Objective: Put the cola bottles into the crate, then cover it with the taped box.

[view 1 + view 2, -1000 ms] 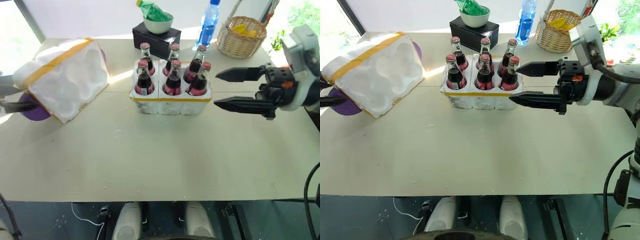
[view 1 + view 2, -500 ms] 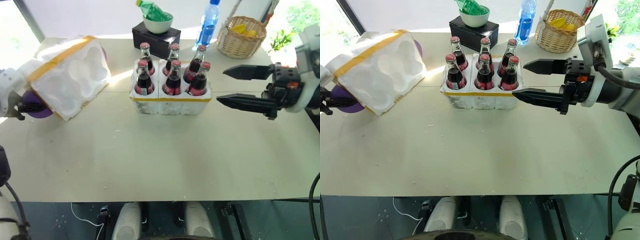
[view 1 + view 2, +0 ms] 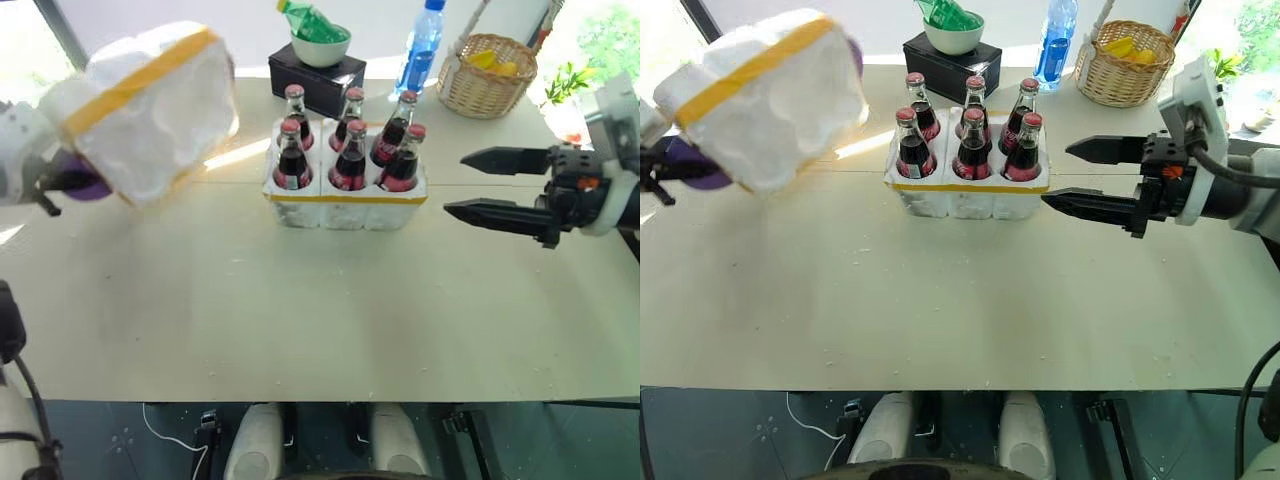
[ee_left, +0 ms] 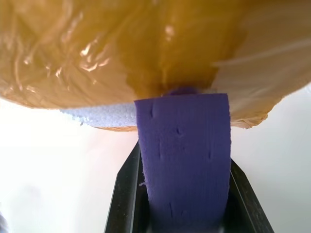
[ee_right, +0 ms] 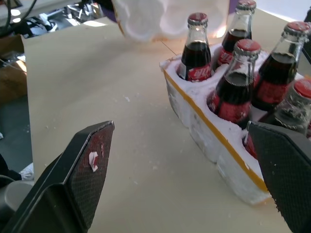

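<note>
Far left, left gripper [image 4: 187, 213] pinches taped box [image 3: 150, 105] by its purple flap [image 4: 183, 160], lifted off table [image 3: 320, 300]; right gripper [image 3: 480, 185] spread beside crate [image 3: 345, 205] of cola bottles [image 3: 347, 150]. Carry box level, cells down over caps

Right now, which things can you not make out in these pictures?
- Left gripper: left wrist view, fingertips hidden behind the purple flap.
- Taped box: head views, motion-blurred; barcode label not seen.
- Basket contents: head views, too small.
- Crate: right wrist view, partly hidden by the finger.

The left hand [image 4: 187, 194] has clamped the purple flap [image 4: 183, 155] and lifted the taped box [image 3: 150, 105].
</note>
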Tool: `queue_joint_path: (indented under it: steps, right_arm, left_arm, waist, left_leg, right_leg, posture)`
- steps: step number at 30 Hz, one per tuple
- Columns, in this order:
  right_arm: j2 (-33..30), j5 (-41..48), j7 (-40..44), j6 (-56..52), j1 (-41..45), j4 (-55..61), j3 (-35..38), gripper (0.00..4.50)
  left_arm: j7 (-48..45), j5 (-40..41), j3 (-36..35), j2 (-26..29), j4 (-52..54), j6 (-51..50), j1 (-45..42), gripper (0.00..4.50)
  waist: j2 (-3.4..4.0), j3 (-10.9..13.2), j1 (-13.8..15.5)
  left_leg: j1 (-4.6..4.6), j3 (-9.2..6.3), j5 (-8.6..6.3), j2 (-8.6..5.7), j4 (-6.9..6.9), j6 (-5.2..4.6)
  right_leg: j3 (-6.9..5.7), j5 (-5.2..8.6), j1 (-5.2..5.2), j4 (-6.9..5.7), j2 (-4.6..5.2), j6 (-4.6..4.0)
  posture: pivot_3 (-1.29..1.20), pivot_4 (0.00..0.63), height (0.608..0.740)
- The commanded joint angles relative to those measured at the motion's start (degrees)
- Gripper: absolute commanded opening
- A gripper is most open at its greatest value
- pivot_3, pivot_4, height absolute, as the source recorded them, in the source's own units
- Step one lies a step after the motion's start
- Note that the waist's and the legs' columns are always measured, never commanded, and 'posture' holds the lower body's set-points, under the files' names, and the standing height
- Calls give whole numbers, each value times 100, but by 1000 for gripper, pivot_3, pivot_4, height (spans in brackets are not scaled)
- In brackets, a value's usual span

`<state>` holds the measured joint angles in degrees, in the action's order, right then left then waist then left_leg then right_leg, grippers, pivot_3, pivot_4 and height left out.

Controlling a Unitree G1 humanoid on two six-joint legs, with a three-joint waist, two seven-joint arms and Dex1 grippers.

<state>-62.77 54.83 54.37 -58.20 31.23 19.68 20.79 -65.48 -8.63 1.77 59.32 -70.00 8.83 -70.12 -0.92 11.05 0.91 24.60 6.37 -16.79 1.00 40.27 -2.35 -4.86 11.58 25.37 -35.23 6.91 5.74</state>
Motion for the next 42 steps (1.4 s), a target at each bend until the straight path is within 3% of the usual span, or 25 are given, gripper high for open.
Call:
queue_joint_path:
  steps: [1,6,10,13,18,23,27,31,35,40,42]
  right_arm:
    - [-140,-110,-1,192,-135,-79,385,4500]
    - [-62,-107,-88,244,-265,-85,454,4500]
    - [7,-29,-250,212,-312,-47,532,4500]
    - [35,53,-402,157,-371,29,624,4500]
    - [82,288,-690,5,-627,269,943,4500]
    - [140,492,-976,-87,-640,286,1068,4500]
    - [156,466,-1081,-27,-607,221,944,4500]
    - [175,442,-1126,26,-472,150,785,4500]
    - [187,462,-1131,47,-379,97,703,4500]
    - [109,230,-952,166,-560,-23,655,4500]
    - [85,130,-916,191,-618,-93,651,4500]
  left_arm:
    - [1143,-25,-118,-310,801,1597,-400,290]
    - [2426,-596,264,-1092,1121,2990,-906,290]
    - [3363,-1348,804,-1565,910,3356,-1281,290]
    - [3958,-1963,1266,-1655,802,3634,-1329,290]
    - [5465,-3706,2458,-1446,909,3730,-1233,290]
    - [6431,-4241,2886,-1394,1005,4283,-1062,290]
    - [6914,-4270,2885,-1359,1010,4590,-958,2277]
    - [6772,-4147,2809,-1294,935,4667,-836,4398]
    - [6182,-3832,2725,-993,1162,4924,-369,4462]
    - [5927,-3401,2362,-174,2358,5372,648,4462]
    - [5705,-2733,2116,162,2820,5581,1175,4462]
  waist:
    - [-3,-2,-2]
    - [-3,-2,-15]
    - [-3,-2,-31]
    - [-2,-2,-58]
    - [-2,-2,-21]
    - [-3,-1,-11]
    - [-3,-1,-16]
    - [-3,-1,-18]
    - [-1,-3,-29]
    - [-1,-2,-62]
    - [-1,-2,-41]
  left_leg:
    - [0,-2,0,-1,2,0]
    - [0,3,0,-5,4,-1]
    - [-2,10,0,-10,3,-2]
    - [-8,14,0,-11,1,-2]
    - [-7,14,0,-8,-5,-3]
    - [-5,10,-3,0,-3,-8]
    - [-5,7,-3,-1,-2,-8]
    - [-5,8,-3,-1,-1,-7]
    - [-6,11,-3,-1,-1,-7]
    - [-7,12,-2,4,-3,-6]
    - [-6,12,-2,4,-2,-6]
  right_leg:
    - [0,-1,-2,0,2,2]
    - [0,-8,-5,-2,3,11]
    - [1,-8,-5,-3,-1,11]
    - [3,-7,-5,-3,-7,11]
    - [4,-7,-3,-2,-9,11]
    - [4,-7,-3,1,-3,11]
    - [4,-7,-3,0,1,11]
    - [4,-7,-3,-1,0,11]
    - [4,-7,-3,-2,0,11]
    - [4,-7,0,-8,-2,10]
    - [4,-7,-1,-6,-1,11]
  posture:
    - [0,150,740]
    - [0,150,740]
    - [0,150,740]
    - [0,150,740]
    - [0,150,740]
    - [0,150,740]
    - [0,150,740]
    - [0,150,740]
    - [0,150,740]
    - [0,150,740]
    - [0,150,740]
